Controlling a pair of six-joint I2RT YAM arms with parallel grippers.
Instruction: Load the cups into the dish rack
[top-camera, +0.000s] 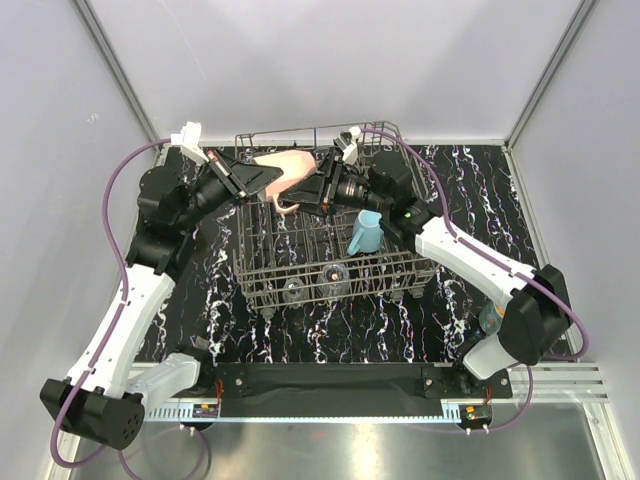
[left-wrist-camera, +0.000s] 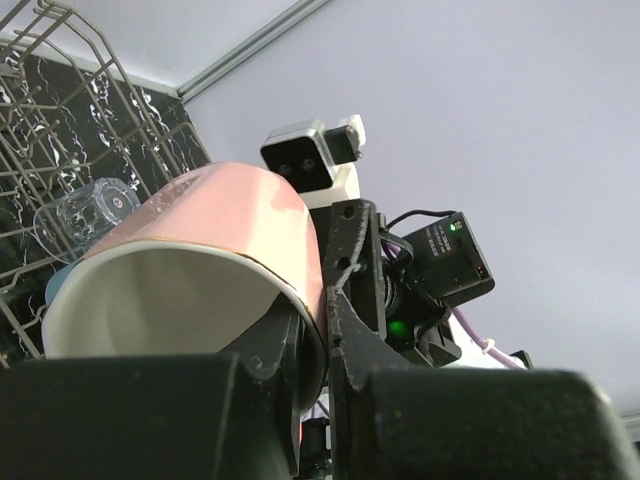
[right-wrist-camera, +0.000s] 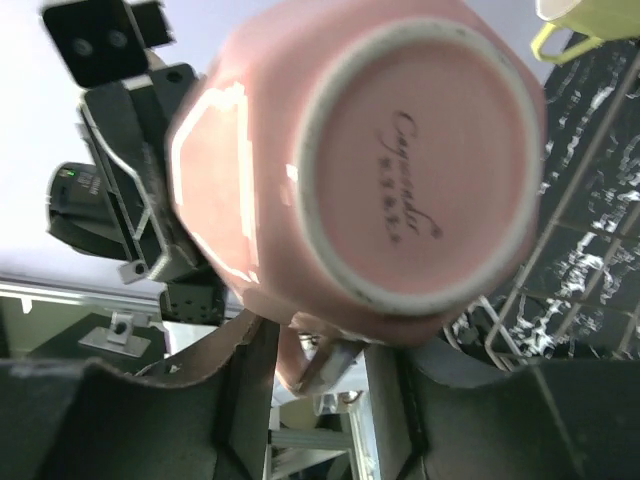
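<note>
Dish rack (top-camera: 300, 245): raised mug (top-camera: 290, 170) above its far side; second mug (top-camera: 365, 233) inside at right; glasses (top-camera: 333, 275) inside along near wall.

— We see the pink mug (right-wrist-camera: 400, 150) as smooth glazed ceramic, its foot ring matt and bare.
— We agree. The dish rack (top-camera: 262, 262) looks like coated wire, the table (top-camera: 340, 335) glossy black marbling.

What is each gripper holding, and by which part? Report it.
Left gripper clamps the pink mug by its rim wall. Right gripper straddles the mug's handle; it is still closing and does not grip yet.
</note>
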